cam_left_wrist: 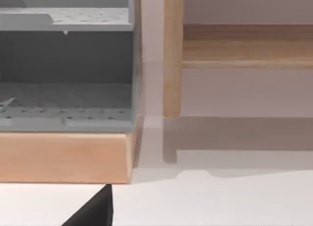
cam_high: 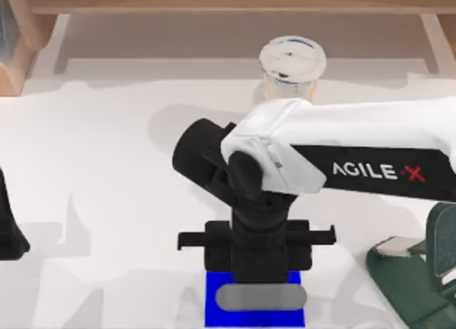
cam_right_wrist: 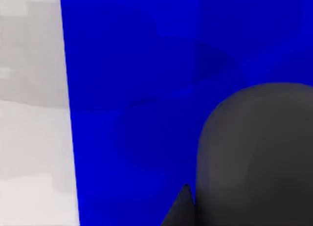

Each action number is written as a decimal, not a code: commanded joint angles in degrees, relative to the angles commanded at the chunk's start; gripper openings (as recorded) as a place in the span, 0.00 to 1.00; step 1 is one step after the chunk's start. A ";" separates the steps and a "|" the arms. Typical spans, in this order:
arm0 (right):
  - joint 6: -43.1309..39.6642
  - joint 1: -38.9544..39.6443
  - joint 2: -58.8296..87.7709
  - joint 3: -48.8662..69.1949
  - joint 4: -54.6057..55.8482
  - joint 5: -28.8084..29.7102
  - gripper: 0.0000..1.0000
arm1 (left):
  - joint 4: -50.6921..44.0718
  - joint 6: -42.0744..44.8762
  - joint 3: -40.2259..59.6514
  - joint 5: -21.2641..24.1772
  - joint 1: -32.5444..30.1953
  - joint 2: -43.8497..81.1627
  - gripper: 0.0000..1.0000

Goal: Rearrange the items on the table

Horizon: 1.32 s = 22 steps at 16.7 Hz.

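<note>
The dark grey mouse [cam_high: 261,297] lies on the blue mat [cam_high: 214,311] near the table's front edge, and it looms large over the blue in the right wrist view [cam_right_wrist: 254,152]. My right arm reaches in from the right, and its gripper [cam_high: 260,272] points straight down just behind the mouse. A dark tip sits against the mouse's side in the right wrist view. The clear cup with a white lid [cam_high: 293,60] stands upright at the back of the white table [cam_high: 107,165], behind the right arm. My left gripper [cam_high: 8,226] is parked at the far left edge.
A dark green object [cam_high: 420,272] sits at the front right. A wooden ledge [cam_high: 228,1] runs along the back. In the left wrist view a grey shelf unit [cam_left_wrist: 66,64] on a wooden base and a wooden post [cam_left_wrist: 172,55] stand behind the tabletop.
</note>
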 joint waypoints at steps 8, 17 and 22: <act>0.00 0.00 0.00 0.00 0.00 0.00 0.90 | 0.00 0.00 0.00 0.00 0.00 0.00 1.00; 0.00 0.00 0.00 0.00 0.00 0.00 1.00 | 0.00 0.00 0.00 0.00 0.00 0.00 1.00; 3.71 -3.85 -1.70 1.57 -2.25 0.59 1.00 | 0.00 0.00 0.00 0.00 0.00 0.00 1.00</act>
